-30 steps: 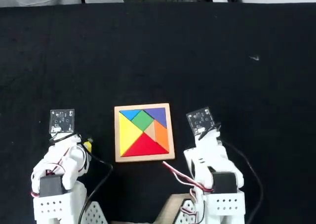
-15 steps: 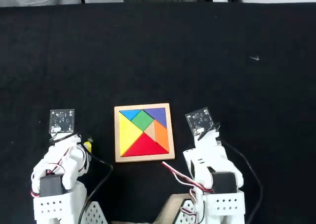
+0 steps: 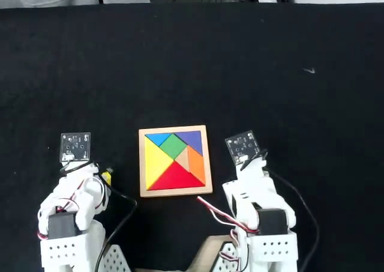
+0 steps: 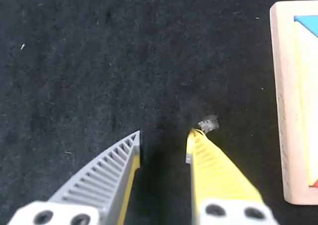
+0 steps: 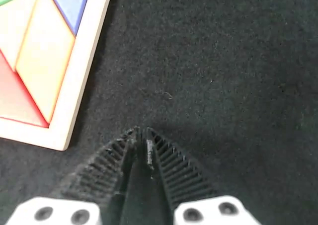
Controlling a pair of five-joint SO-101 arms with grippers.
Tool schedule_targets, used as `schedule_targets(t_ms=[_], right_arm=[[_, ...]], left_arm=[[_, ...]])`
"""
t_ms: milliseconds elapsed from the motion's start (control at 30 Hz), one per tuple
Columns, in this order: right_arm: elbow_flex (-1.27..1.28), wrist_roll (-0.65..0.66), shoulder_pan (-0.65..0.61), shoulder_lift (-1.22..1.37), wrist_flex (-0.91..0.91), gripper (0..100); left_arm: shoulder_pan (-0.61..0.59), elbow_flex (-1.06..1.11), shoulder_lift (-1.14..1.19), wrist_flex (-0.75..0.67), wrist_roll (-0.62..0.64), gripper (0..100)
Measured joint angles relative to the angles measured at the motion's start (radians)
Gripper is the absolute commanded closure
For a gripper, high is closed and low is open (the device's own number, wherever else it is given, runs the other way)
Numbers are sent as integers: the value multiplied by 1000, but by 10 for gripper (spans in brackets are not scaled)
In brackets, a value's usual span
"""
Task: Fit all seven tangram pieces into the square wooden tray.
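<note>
Tangram pieces: you have seven in the high view, all lying flat inside the one square wooden tray [image 3: 142,164]. They are the light blue triangle [image 3: 158,138], green square [image 3: 173,146], indigo piece [image 3: 193,141], yellow triangle [image 3: 156,163], tan triangle [image 3: 182,157], orange piece [image 3: 196,165] and red triangle [image 3: 177,177]. The tray sits on the black tabletop [image 3: 180,62] between your two arms, the left arm [image 3: 72,200] and the right arm [image 3: 259,197], and is apart from both.

Left wrist view: your left tool [image 4: 164,140] has one grey finger [image 4: 109,170] and one yellow finger [image 4: 213,170]. The tips are spread a little, with bare tabletop in the gap, and pinch nothing. The tray rim [image 4: 280,86] is on the yellow finger's side, near but apart. One small grey fleck [image 4: 208,123] lies just beside the yellow tip.

Right wrist view: your right tool [image 5: 141,133] has two black fingers pressed together at the tips, holding nothing. The tray corner [image 5: 87,81] is near but not touching. Five pieces show there: green, tan, indigo, orange and red.
</note>
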Motion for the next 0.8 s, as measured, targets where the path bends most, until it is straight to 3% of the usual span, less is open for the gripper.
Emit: schedule_targets(t_ms=[800], right_arm=[[0,0,0,0,0,987]], left_arm=[[0,0,0,0,0,838]])
